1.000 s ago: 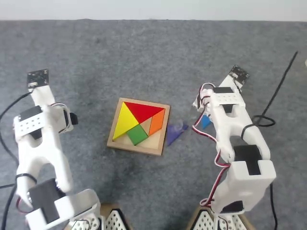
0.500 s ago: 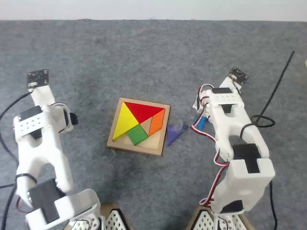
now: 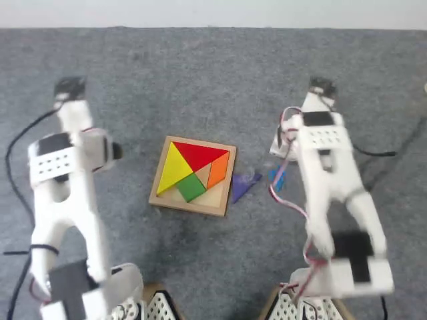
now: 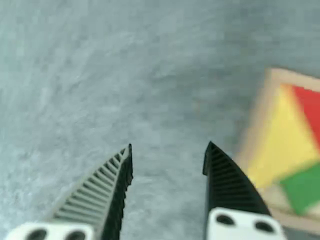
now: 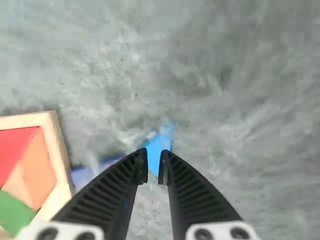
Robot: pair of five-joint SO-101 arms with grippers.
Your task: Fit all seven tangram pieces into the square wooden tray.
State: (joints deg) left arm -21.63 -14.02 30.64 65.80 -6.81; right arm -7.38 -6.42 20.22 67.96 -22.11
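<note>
The square wooden tray [image 3: 223,203] lies mid-table with yellow [image 3: 172,170], red [image 3: 199,155], orange [image 3: 217,173] and green [image 3: 191,187] pieces in it. A purple piece [image 3: 241,186] rests on the carpet against the tray's right side. Just right of it is the blue piece [image 3: 278,177], under the right arm [image 3: 323,143]. My right gripper [image 5: 153,167] is shut on the blue piece [image 5: 160,143], whose tip pokes out past the fingers. My left gripper [image 4: 169,145] hangs open above bare carpet, left of the tray [image 4: 257,125].
Grey carpet covers the table; a white wall strip runs along the far edge. The left arm [image 3: 63,160] stands left of the tray. Both arm bases sit at the near edge. Cables trail beside each arm. The tray's rim [image 5: 57,145] and purple piece [image 5: 87,172] lie near the right gripper.
Both arms have swung and blur now. The left arm has shifted a little toward the tray. The blue piece under the right arm has shifted slightly toward the tray and nearer.
</note>
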